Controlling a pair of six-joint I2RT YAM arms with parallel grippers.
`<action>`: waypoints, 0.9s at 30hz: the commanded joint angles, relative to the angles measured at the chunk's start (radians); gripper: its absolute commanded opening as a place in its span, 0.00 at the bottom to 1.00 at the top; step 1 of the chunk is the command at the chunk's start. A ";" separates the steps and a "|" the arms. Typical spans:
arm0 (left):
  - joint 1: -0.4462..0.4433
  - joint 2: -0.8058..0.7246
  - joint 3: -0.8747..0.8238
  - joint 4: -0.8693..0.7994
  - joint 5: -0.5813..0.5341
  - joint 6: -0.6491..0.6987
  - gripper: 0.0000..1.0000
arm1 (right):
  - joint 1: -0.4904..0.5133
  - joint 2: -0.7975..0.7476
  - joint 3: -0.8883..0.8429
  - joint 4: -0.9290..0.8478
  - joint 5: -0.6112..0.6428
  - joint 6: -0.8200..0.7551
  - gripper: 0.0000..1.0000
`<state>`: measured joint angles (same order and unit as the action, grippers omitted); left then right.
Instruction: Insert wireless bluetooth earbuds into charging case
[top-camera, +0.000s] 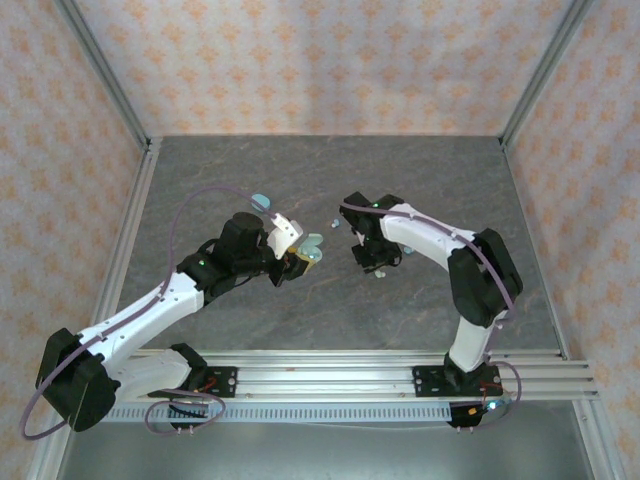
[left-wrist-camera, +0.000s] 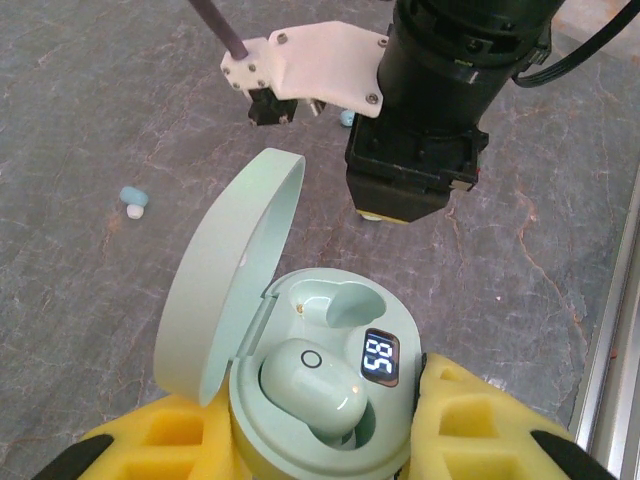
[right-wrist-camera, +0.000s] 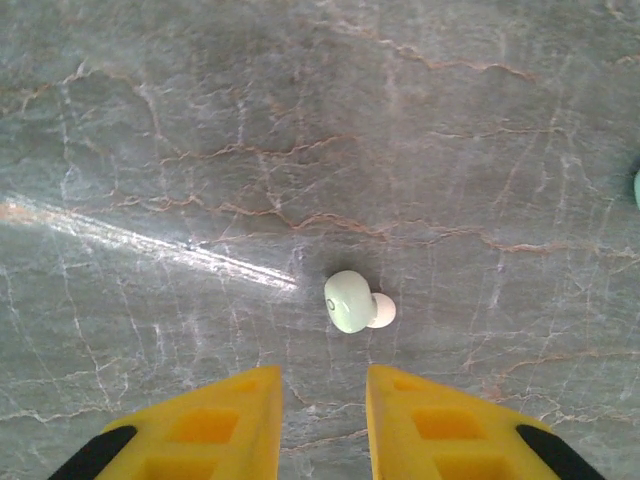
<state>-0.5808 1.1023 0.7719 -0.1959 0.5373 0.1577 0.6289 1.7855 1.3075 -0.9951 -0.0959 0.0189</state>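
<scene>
In the left wrist view a pale mint charging case (left-wrist-camera: 400, 440) stands open, lid (left-wrist-camera: 225, 270) tipped left, and my left gripper (left-wrist-camera: 320, 445) is shut on its base. One mint earbud (left-wrist-camera: 318, 388) sits in the near slot; the far slot (left-wrist-camera: 335, 300) is bare. The lit display reads two digits. A second mint earbud (right-wrist-camera: 355, 301) lies on the table just ahead of my right gripper (right-wrist-camera: 323, 400), whose yellow fingers (right-wrist-camera: 200, 425) stand open and apart from it. In the top view the left gripper (top-camera: 300, 256) and right gripper (top-camera: 376, 262) face each other mid-table.
A teal earbud (left-wrist-camera: 133, 199) lies on the grey marble-patterned table (left-wrist-camera: 80, 100) right of the case, another (left-wrist-camera: 347, 118) beyond the right arm's wrist (left-wrist-camera: 415, 150). A teal case (top-camera: 262, 202) rests behind the left gripper. Patterned walls enclose the table.
</scene>
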 joint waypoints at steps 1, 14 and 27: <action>0.006 -0.019 0.022 0.006 -0.010 0.005 0.22 | 0.014 0.024 0.012 -0.031 0.070 -0.060 0.29; 0.006 -0.010 0.045 -0.039 -0.005 0.036 0.22 | 0.018 0.060 -0.010 -0.005 0.110 -0.086 0.29; 0.006 -0.001 0.047 -0.033 -0.003 0.036 0.22 | 0.018 0.088 -0.018 0.003 0.113 -0.086 0.29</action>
<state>-0.5808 1.1023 0.7868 -0.2214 0.5373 0.1814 0.6415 1.8511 1.2999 -0.9913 -0.0204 -0.0544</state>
